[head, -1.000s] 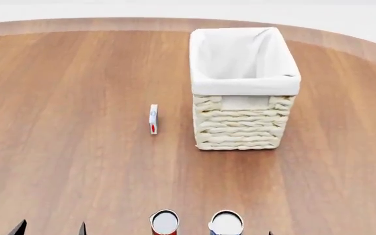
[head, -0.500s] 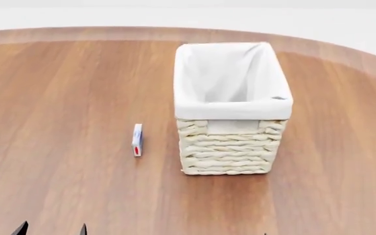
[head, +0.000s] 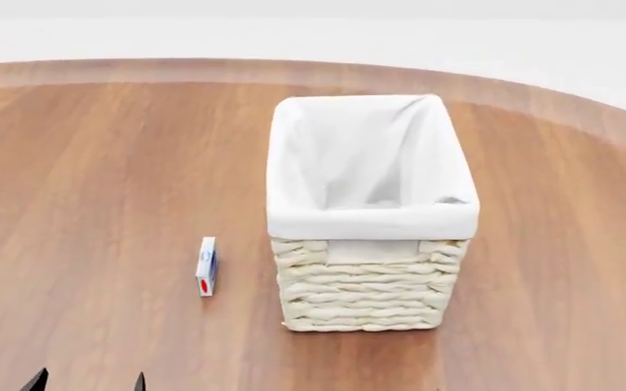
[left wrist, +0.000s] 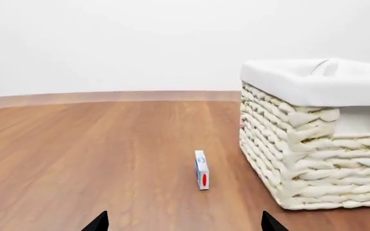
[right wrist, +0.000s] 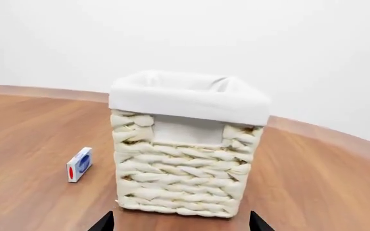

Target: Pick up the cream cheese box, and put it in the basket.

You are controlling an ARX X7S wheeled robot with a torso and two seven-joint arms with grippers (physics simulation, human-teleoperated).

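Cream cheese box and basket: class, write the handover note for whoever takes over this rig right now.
Left gripper: open, empty, short of the cream cheese box.
Right gripper: open, empty, facing the basket.
The box stands on its edge on the wooden table, apart from the basket, on the robot's left of it. The basket looks empty.
Done: nothing grasped.
Left: pick up the box, likely with the left gripper, and drop it in.

Round wooden table bearing basket and, seemingly on edge, cream cheese box.
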